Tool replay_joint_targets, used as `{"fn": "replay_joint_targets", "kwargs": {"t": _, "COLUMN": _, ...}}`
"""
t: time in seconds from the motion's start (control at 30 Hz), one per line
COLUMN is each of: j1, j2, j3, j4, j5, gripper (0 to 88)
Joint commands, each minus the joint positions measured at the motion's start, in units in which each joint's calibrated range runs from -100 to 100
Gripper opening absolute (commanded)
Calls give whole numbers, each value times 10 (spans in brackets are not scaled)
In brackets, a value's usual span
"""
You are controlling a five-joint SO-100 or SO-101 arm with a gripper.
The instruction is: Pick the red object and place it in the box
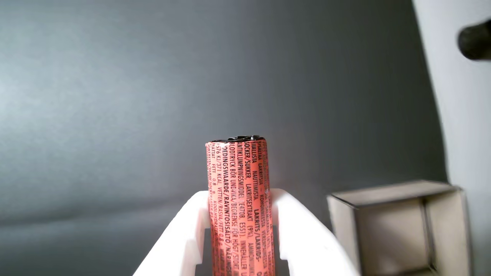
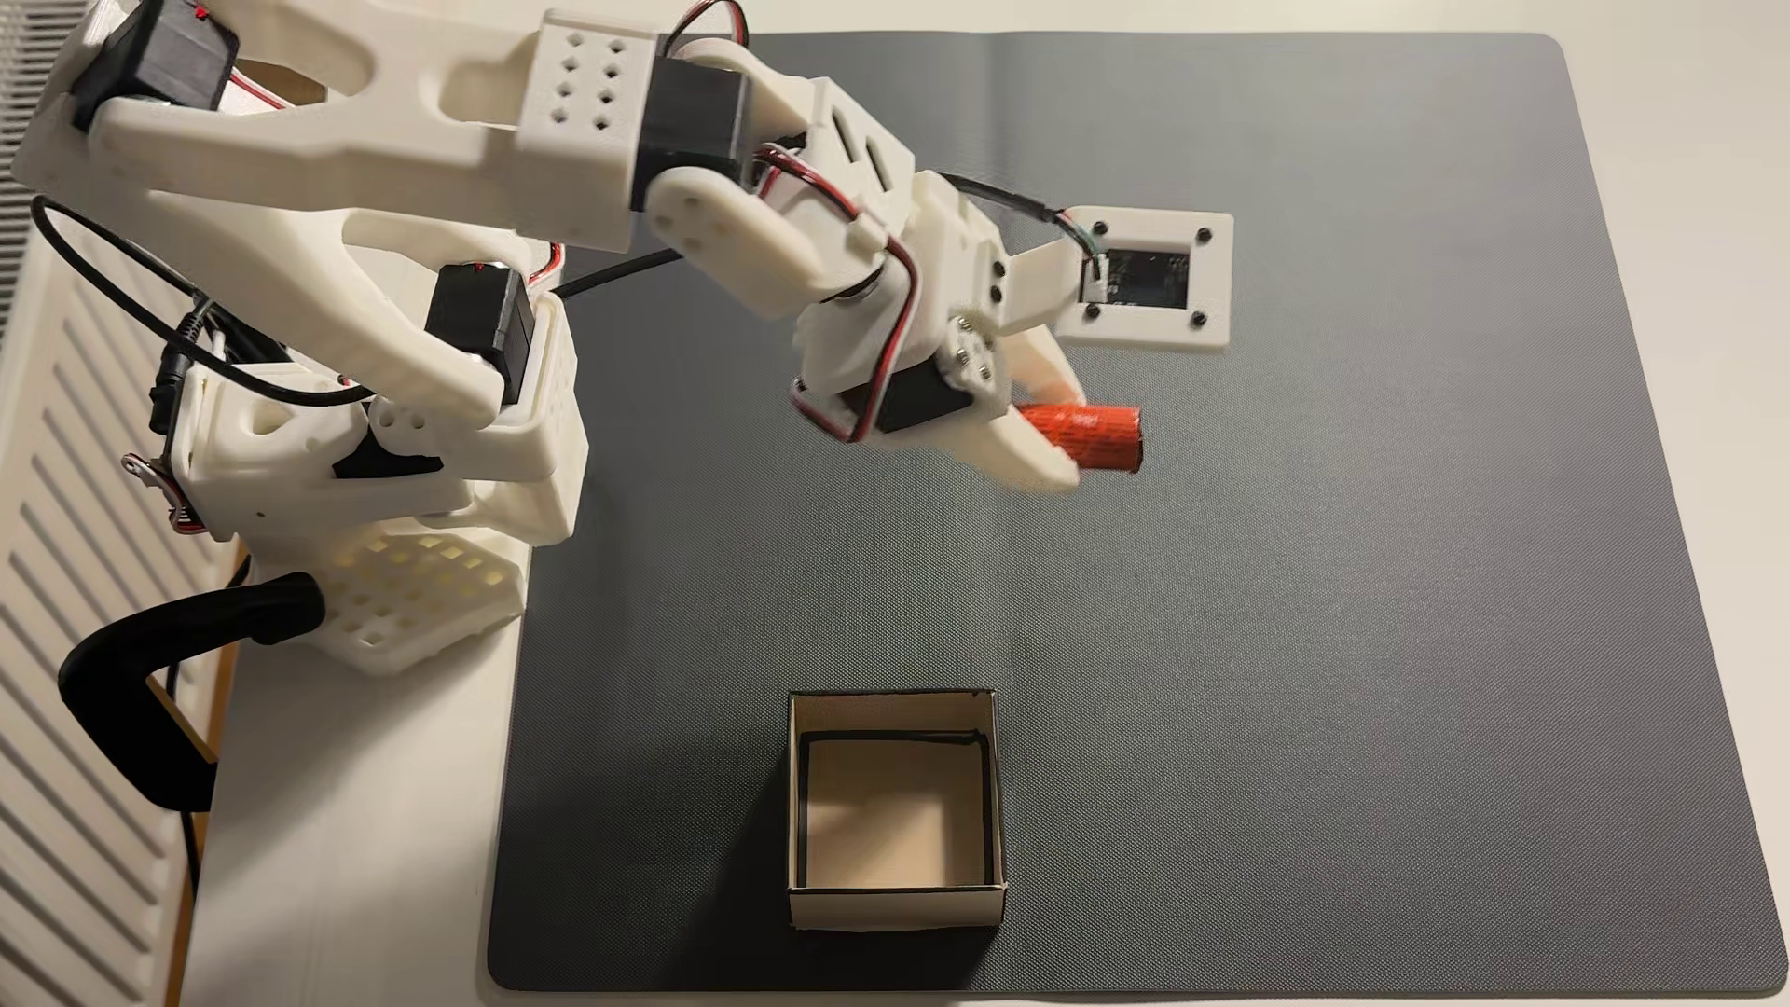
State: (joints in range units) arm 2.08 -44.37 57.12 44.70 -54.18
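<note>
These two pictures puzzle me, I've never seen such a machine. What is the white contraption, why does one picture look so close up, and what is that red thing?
The white contraption is a small robot arm clamped at the edge of a table. At its end is a two-fingered claw for grasping.

The fixed view comes from a camera looking down on the whole scene. The close-up is the wrist view, from a camera mounted on the arm by the claw, so it sees what the claw sees.

On the table lies a dark grey mat. On it stands an open, empty cardboard box.

The claw is shut on the red object, a small cylinder in a printed wrapper with a black end, sticking out beyond the white fingers.
</note>
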Motion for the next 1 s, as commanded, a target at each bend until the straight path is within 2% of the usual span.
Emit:
{"fn": "replay_joint_targets", "kwargs": {"t": 0.0, "j1": 45, "j2": -48, "j3": 0, "j4": 23, "j5": 3, "gripper": 18}}
{"fn": "replay_joint_targets", "kwargs": {"t": 0.6, "j1": 222, "j2": -174, "j3": 122, "j4": 24, "j5": 11, "gripper": 18}}
{"fn": "replay_joint_targets", "kwargs": {"t": 0.97, "j1": 238, "j2": -195, "j3": 173, "j4": 16, "j5": 11, "gripper": 25}}
